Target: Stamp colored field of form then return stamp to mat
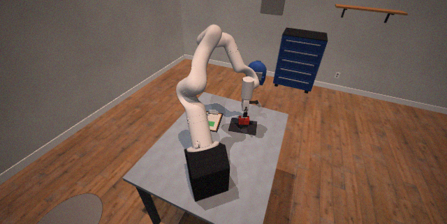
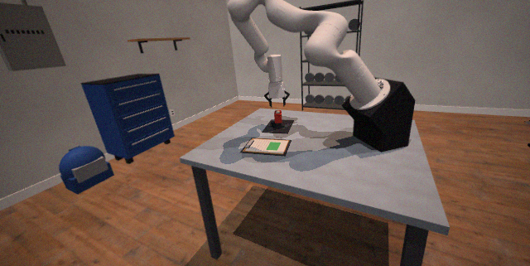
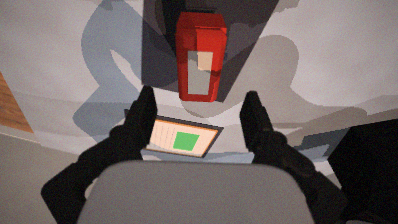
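Observation:
The red stamp (image 1: 244, 120) (image 2: 277, 116) (image 3: 201, 55) stands upright in the middle of the dark mat (image 1: 251, 130) (image 2: 286, 127) (image 3: 156, 55). My gripper (image 1: 245, 110) (image 2: 277, 101) (image 3: 199, 100) is open and empty. It hangs a short way above the stamp, fingers pointing down, apart from it. The form (image 1: 214, 120) (image 2: 257, 145) (image 3: 165, 136) lies flat on the table beside the mat, on a brown board, with its green field (image 1: 211, 123) (image 2: 273, 146) (image 3: 186, 141) bare and unmarked.
The grey table (image 1: 251, 161) (image 2: 352, 175) carries my black base block (image 1: 207, 169) (image 2: 385, 114). My arm arches high over the form. A blue drawer cabinet (image 1: 300, 58) (image 2: 128, 113) and a blue dome-shaped object (image 2: 84, 168) stand on the floor away from the table.

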Robot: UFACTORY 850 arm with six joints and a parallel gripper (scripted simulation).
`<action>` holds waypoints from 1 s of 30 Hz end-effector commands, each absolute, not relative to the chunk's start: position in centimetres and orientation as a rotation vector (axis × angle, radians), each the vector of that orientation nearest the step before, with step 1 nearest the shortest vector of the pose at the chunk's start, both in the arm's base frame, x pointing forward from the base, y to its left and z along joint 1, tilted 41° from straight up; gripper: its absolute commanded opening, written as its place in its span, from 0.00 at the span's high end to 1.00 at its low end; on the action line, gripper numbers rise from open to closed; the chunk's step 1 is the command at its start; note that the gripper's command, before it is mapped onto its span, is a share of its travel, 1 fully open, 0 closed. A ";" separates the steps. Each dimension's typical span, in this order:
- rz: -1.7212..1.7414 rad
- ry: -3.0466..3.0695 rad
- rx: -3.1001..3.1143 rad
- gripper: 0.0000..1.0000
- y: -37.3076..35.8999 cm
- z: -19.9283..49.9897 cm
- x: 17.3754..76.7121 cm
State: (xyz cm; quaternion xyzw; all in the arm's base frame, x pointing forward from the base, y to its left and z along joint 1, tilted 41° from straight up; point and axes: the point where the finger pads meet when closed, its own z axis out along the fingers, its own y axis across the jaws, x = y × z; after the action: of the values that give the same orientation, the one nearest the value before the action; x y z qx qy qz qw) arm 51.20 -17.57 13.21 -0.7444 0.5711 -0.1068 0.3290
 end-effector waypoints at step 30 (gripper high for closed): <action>-0.283 1.494 -1.947 0.10 -14.6 6.9 55.8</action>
State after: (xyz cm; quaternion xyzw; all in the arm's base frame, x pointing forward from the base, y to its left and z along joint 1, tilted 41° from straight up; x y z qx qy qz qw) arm 55.77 -14.52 6.83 -0.7444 0.5710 -0.1075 0.3291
